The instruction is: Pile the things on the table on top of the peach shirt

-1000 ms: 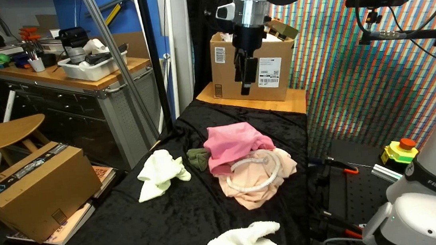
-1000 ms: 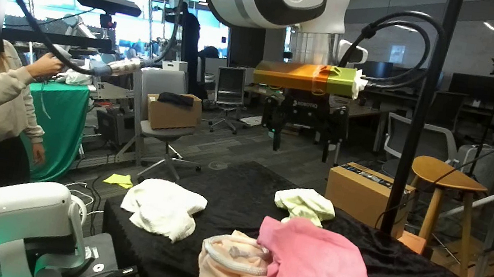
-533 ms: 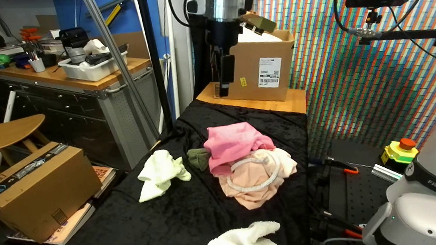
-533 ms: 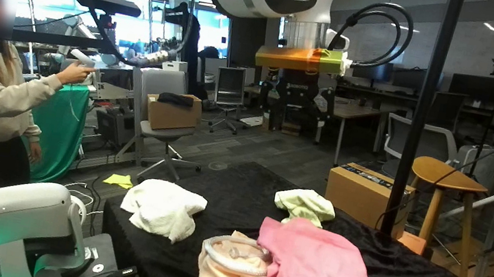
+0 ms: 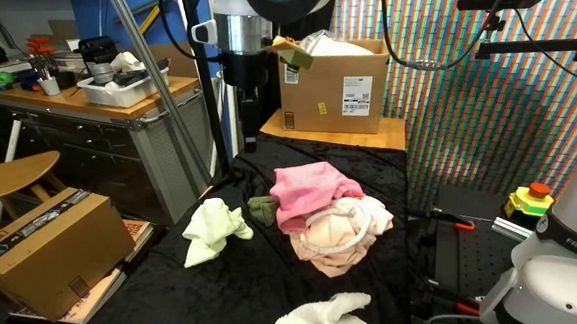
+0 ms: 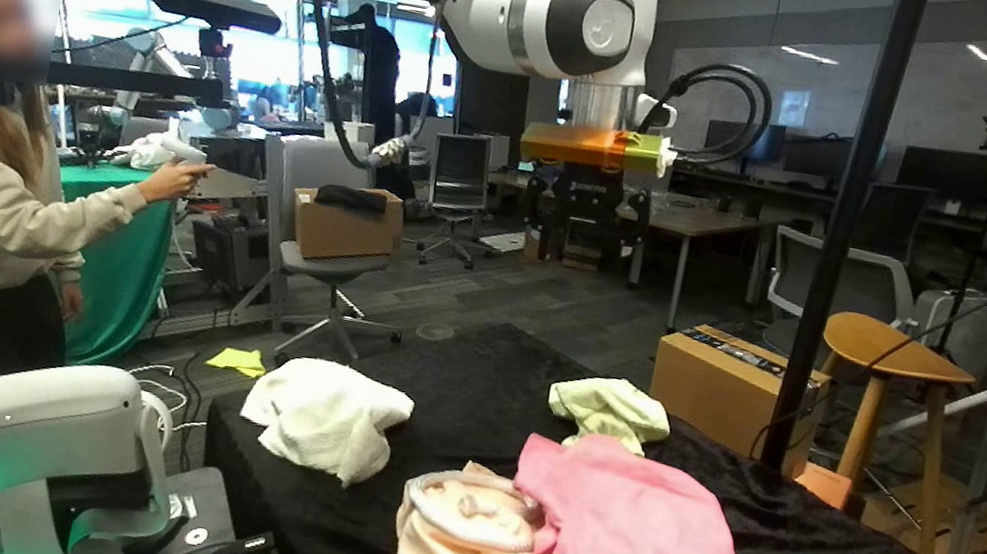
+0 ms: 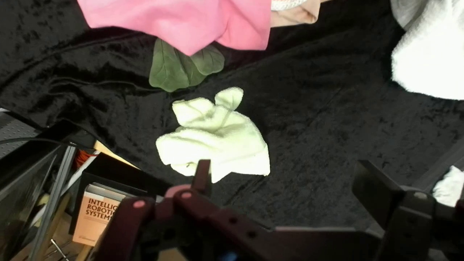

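Pile about half made, judging by what lay on the peach shirt

On the black-covered bench, the pink garment lay partly over the shirt and a pale loop rested on top of it; the yellow-white cloth and the white cloth lay off it, evidently left to move; a green cloth poked out at the pink garment's edge, perhaps left too; the claw hung above with its jaws well apart and nothing between them, the yellow-white cloth seeming the likely next pick; behind, an open cardboard box held something white; off to the side, a white bin held mixed gear; a taped cardboard box hid whatever it contained.
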Controlling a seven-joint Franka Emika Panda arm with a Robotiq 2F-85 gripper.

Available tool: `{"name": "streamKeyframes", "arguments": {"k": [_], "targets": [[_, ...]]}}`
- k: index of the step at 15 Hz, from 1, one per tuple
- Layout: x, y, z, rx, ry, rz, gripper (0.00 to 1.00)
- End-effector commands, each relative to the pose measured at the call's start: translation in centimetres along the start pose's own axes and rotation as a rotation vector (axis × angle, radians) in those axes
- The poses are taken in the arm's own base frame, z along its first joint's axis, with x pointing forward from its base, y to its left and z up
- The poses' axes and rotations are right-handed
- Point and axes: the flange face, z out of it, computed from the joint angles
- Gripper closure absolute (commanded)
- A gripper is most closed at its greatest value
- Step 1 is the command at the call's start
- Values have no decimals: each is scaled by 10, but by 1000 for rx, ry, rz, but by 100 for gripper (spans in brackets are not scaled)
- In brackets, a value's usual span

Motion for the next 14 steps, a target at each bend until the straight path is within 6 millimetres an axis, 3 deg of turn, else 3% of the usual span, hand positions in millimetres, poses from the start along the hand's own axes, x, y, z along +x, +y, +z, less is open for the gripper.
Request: {"name": "streamKeyframes", "arguments": {"k": [1, 10, 14], "targets": [[35, 8, 25, -60, 68, 62, 0], [66, 30, 139, -86, 11, 279, 0], [79, 36, 167, -103, 0, 409, 0]]}}
